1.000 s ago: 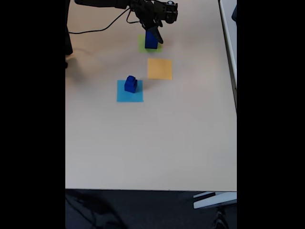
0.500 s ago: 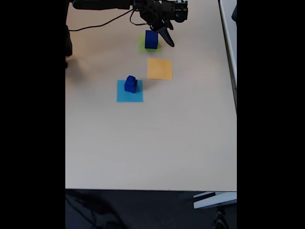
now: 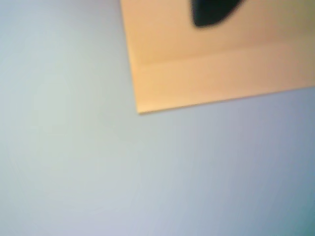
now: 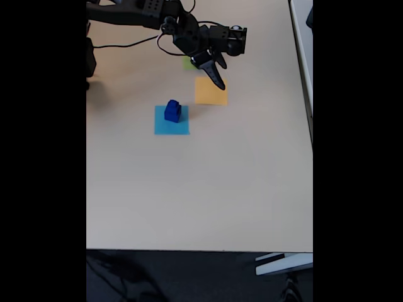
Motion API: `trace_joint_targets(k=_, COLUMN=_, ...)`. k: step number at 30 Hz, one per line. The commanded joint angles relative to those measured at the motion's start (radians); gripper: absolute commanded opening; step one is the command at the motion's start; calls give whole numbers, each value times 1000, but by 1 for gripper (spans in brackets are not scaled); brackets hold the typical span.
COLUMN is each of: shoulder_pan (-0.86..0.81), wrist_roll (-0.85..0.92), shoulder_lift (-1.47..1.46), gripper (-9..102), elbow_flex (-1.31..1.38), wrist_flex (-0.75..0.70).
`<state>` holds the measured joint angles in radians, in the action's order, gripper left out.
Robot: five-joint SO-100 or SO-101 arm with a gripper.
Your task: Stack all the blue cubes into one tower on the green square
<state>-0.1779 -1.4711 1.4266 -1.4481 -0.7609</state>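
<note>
Over the orange-yellow square (image 4: 211, 92) hangs the black gripper (image 4: 216, 80). A moment ago it was at the green square (image 4: 188, 63), right by a big blue cube; now it has swung away toward the middle of the table (image 4: 201, 189). Its fingers are partly open, and no cube shows between them. The arm now hides that big cube, so it is probably left on the green paper. Two smaller blue cubes (image 4: 172, 111) sit stacked on the light blue square (image 4: 171, 121), so they likely come next. The cubes look hard and boxy. The squares are flat, thin paper. The table looks smooth and pale.
</note>
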Motion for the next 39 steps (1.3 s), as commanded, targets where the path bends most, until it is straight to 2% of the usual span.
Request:
trace_joint_targets(k=1, shoulder_pan=-17, wrist_roll=-31, shoulder_lift=130, gripper=32, elbow_flex=-54, wrist_flex=2)
trace_joint_targets(k=6, shoulder_pan=-44, wrist_roll=-21, shoulder_lift=184, gripper=32, elbow_flex=-103, wrist_flex=-15)
trace_joint_targets(k=16, shoulder_pan=-103, wrist_roll=-31, shoulder_lift=255, gripper=31, elbow_flex=-146, wrist_flex=-152)
trace_joint_targets(k=28, shoulder_pan=-127, wrist_roll=-52, shoulder_lift=316, gripper=30, elbow_flex=-268, wrist_flex=-152)
trace_joint_targets(k=39, shoulder_pan=-193, wrist_roll=-20, shoulder_lift=276, gripper=29, elbow_flex=-278, wrist_flex=-186)
